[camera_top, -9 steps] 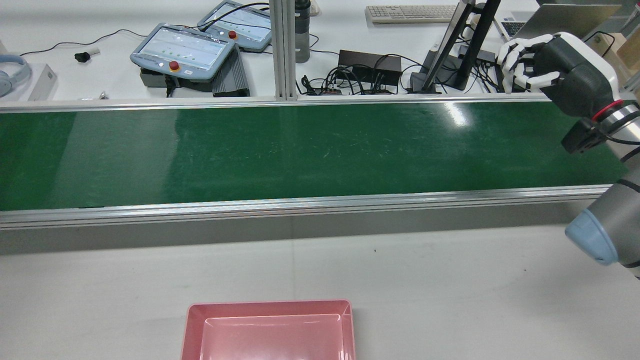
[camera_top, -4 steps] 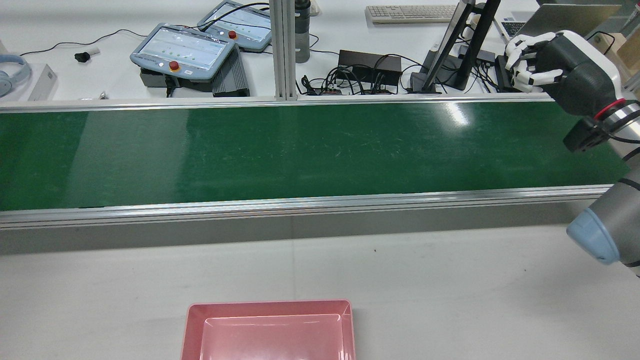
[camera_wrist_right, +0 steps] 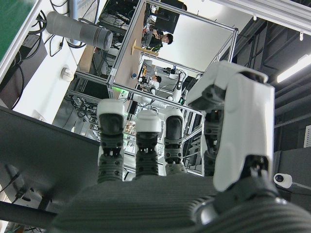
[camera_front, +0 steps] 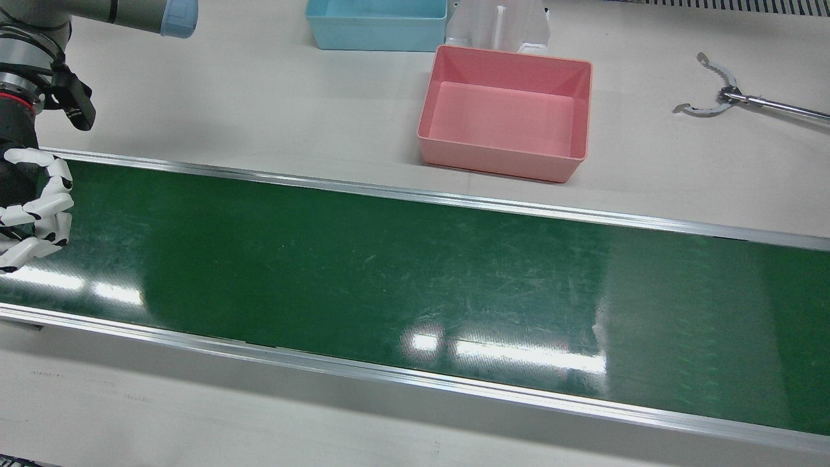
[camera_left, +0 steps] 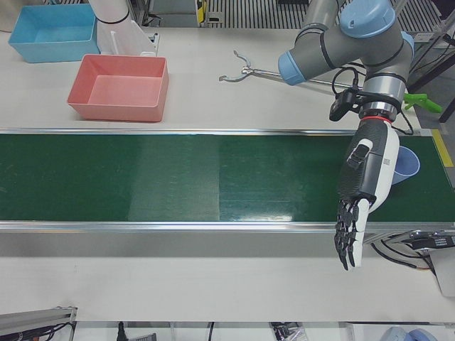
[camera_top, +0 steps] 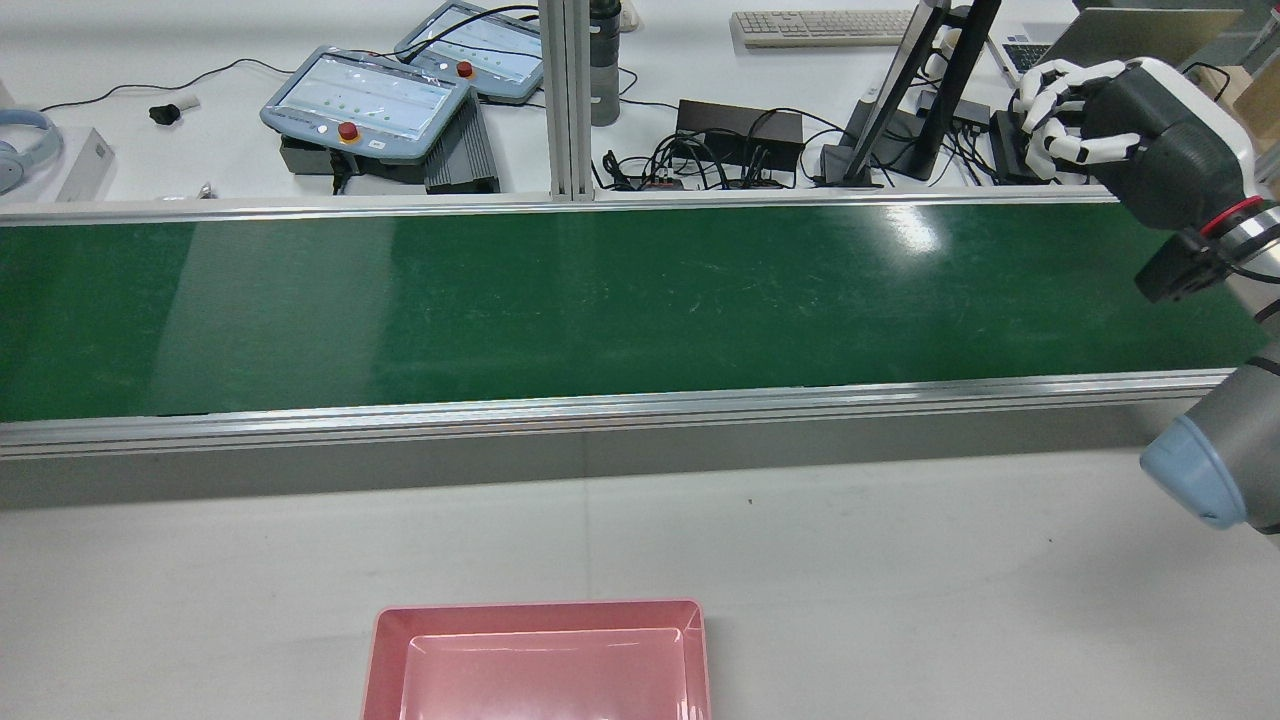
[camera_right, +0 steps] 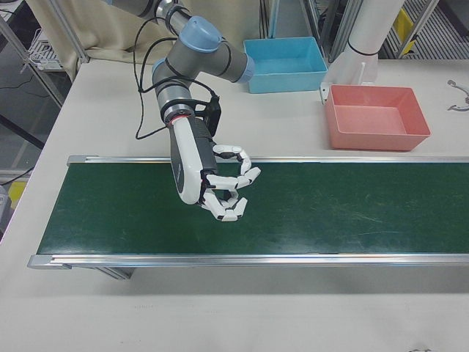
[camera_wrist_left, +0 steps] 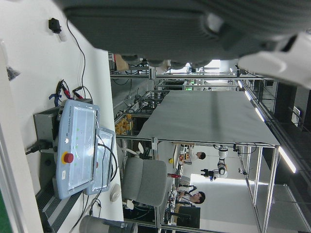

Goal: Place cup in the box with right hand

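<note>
Right hand (camera_right: 220,183): empty, fingers half-curled with a gap to the thumb, cupped over the belt (camera_right: 330,213) near its robot's-right end. In the rear view it has drifted a little further out toward that end and toward the belt's far edge over the last second, with the curl slightly tighter. No contact with anything.

Left hand (camera_left: 359,192): empty, fingers straight and spread, hanging over the belt near its other end, palm roughly flat to the camera.

Cup (camera_left: 404,165): blue, on the belt at its robot's-left end, just behind the left hand and partly hidden by it. Whether it stands upright I cannot tell. Well apart from the right hand; neither the rear view nor the front view shows it.

On the belt itself, a paler band in the rear view has slid toward the robot's right across the three rear pictures. That suggests the belt is running that way and would carry the cup to the right hand.

Pink box (camera_front: 506,113) sits empty on the counter (camera_front: 259,97) just off the belt's robot-side edge, about mid-length. Blue box (camera_front: 376,23) lies further from the belt.

Judgement: pre-grasp wait. The right hand is clearing back and posing for the catch, nothing grasped yet.
</note>
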Motion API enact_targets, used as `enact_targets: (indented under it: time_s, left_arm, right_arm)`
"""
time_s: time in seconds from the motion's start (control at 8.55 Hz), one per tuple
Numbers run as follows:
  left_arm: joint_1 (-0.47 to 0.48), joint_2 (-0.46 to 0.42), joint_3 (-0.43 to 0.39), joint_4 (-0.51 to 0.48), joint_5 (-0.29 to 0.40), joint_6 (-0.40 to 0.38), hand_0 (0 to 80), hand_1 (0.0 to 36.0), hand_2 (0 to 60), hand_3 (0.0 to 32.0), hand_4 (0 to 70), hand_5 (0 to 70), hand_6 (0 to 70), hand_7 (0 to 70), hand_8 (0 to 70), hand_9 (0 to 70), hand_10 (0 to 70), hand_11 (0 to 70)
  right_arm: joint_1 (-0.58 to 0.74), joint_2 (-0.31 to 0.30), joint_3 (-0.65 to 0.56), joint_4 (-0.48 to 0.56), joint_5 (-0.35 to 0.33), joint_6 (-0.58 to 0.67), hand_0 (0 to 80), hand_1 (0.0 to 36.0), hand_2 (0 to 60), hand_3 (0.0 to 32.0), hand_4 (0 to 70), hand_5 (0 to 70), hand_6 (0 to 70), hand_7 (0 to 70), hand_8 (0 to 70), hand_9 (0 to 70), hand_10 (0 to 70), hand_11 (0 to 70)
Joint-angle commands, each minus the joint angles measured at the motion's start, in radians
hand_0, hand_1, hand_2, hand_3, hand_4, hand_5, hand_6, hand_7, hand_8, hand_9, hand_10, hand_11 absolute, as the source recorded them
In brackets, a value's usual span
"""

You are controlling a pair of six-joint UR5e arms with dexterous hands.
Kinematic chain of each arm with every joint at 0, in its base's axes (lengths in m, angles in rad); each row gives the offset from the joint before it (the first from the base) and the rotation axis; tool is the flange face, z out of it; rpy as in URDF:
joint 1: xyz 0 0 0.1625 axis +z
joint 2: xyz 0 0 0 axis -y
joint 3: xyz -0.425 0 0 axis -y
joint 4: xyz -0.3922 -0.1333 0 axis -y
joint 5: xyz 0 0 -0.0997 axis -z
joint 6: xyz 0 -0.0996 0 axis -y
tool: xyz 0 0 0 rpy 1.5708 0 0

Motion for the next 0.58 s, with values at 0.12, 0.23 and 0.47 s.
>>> enact_targets:
  time_s: [0.12,0.23,0.47]
  left_arm:
    - [0.000,0.000,-0.001,0.000,0.001,0.000,0.0,0.0,0.0,0.0,0.0,0.0,0.0,0.0,0.0,0.0,0.0,0.0]
    - [0.002,0.000,-0.001,0.000,0.000,0.000,0.0,0.0,0.0,0.0,0.0,0.0,0.0,0.0,0.0,0.0,0.0,0.0]
    - [0.000,0.000,-0.001,0.000,0.000,0.000,0.0,0.0,0.0,0.0,0.0,0.0,0.0,0.0,0.0,0.0,0.0,0.0]
  right_arm:
    - [-0.005,0.000,0.000,0.002,-0.006,0.010,57.5,28.8,7.4,0.0,0.0,7.6,0.0,0.0,0.0,0.0,0.0,1.8]
    - [-0.003,-0.002,-0.001,0.001,-0.001,0.010,54.7,26.3,6.4,0.0,0.0,6.3,0.0,0.0,0.0,0.0,0.0,0.0]
    - [-0.009,-0.008,-0.004,-0.004,0.001,0.011,50.5,21.6,4.8,0.0,0.0,4.7,0.0,0.0,0.0,0.0,0.0,0.0]
